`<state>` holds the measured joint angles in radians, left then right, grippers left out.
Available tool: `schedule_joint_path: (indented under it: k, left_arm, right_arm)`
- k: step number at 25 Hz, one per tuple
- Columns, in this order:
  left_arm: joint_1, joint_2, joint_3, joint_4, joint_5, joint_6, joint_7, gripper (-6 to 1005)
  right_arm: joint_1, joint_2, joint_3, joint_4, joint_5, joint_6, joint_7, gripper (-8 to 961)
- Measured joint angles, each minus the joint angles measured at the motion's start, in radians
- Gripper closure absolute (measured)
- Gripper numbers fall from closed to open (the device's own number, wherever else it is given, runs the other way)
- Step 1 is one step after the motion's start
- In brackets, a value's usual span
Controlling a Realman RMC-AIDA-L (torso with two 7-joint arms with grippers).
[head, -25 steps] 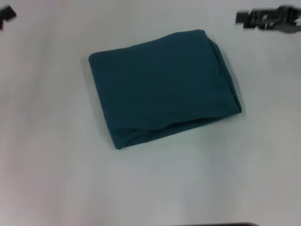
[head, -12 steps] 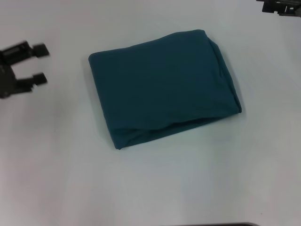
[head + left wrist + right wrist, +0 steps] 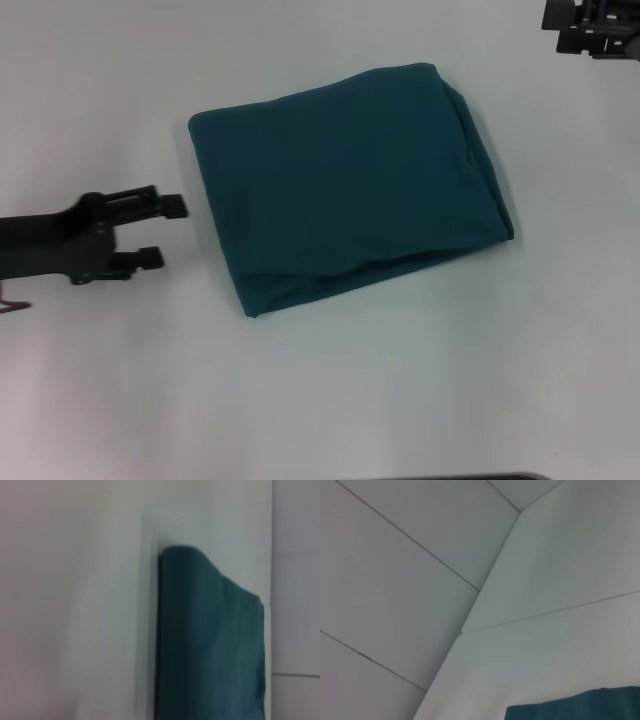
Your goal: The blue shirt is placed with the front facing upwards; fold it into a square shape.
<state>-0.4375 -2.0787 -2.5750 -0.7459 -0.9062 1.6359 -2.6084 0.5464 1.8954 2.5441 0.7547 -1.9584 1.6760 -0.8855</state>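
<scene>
The blue shirt [image 3: 345, 185] lies folded into a compact, roughly square bundle in the middle of the white table; only plain teal fabric shows on top. The left wrist view catches one folded edge of the shirt [image 3: 210, 645], and a corner of it [image 3: 575, 707] shows in the right wrist view. My left gripper [image 3: 162, 232] is open with nothing between its fingers, low over the table just left of the shirt's near-left side, pointing toward it. My right gripper [image 3: 590, 25] sits at the far right corner, well away from the shirt.
The white table [image 3: 330, 400] spreads bare on all sides of the shirt. In the right wrist view the table's rounded corner [image 3: 470, 627] and grey tiled floor [image 3: 395, 580] appear beyond it.
My left arm has swung from the far left corner down and inward to the shirt's left side. The right gripper has drawn back toward the far right corner. The shirt has not moved.
</scene>
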Motion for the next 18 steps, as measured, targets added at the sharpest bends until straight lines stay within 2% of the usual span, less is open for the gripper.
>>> schedule_joint_path:
  k: [3,9,18]
  left_arm:
    - [-0.015,-0.015,0.034,-0.004,0.006,-0.019,-0.024,169]
    - [-0.052,-0.029,0.111,0.001,0.025,-0.098,-0.078,175]
    - [-0.121,-0.034,0.212,0.057,0.032,-0.214,-0.113,183]
  right_arm:
    - [0.001,0.001,-0.001,0.000,-0.002,0.000,0.002,7]
    - [-0.003,0.000,-0.007,0.000,-0.002,0.001,0.003,7]
    - [-0.015,-0.001,-0.007,0.000,-0.002,0.005,0.002,6]
